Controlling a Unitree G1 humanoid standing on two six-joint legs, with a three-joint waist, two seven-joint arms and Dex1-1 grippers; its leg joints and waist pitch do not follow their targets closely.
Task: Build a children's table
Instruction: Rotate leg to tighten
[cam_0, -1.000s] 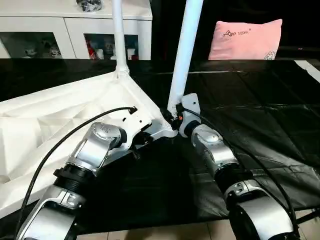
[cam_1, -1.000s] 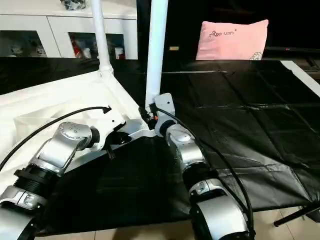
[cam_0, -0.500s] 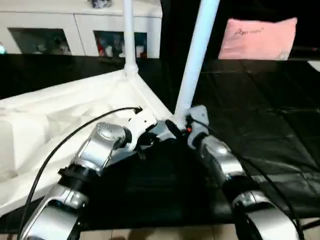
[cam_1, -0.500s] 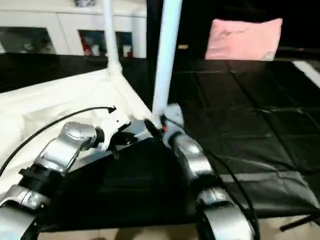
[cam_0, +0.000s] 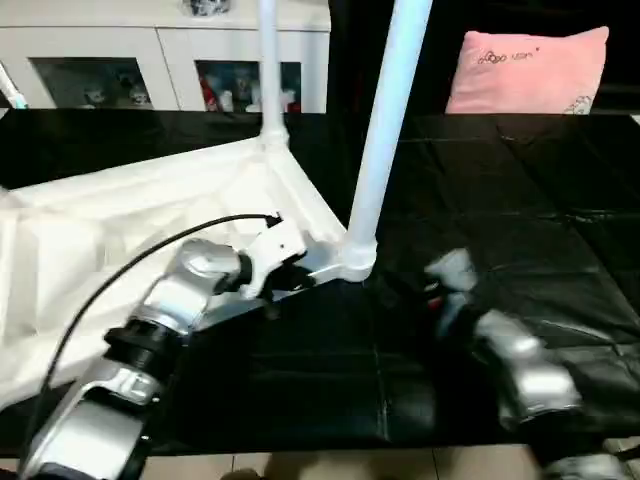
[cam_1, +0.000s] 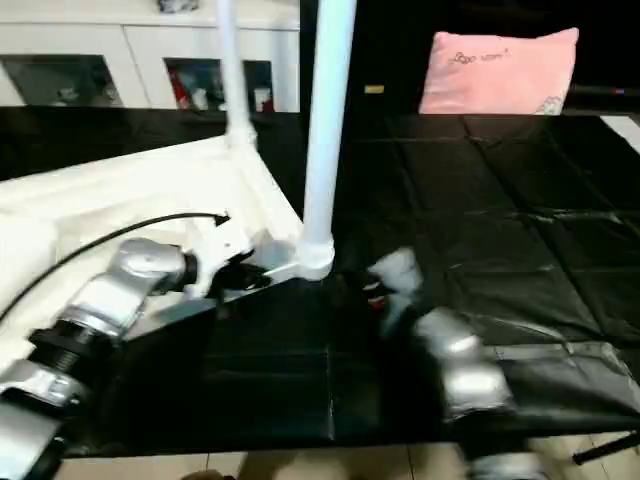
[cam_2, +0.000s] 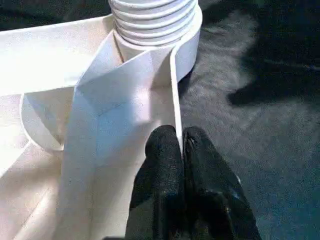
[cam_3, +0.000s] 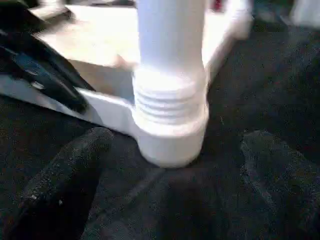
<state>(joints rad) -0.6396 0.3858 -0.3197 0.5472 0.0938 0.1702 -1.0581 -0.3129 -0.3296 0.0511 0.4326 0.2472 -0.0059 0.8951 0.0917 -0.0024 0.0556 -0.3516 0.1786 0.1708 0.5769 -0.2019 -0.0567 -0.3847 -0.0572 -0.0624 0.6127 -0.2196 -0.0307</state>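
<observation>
2 legs stand upright in the corner sockets of the children's table (cam_0: 150, 215), which lies ribbed underside up toward the left edge of the black tabletop (cam_0: 520, 180): the near leg (cam_0: 385, 130) and the far leg (cam_0: 268, 70). Our left tool (cam_2: 178, 150) is closed, pinching the thin rim wall just beside the near socket. Our right tool (cam_3: 177, 150) is wide open, empty, near the base of that leg but apart from it. We judge the near leg not yet fully screwed in (its thread ridges partly show above the socket). The next move calls for gripping the near leg low again and turning it further in while the left tool steadies the rim.
</observation>
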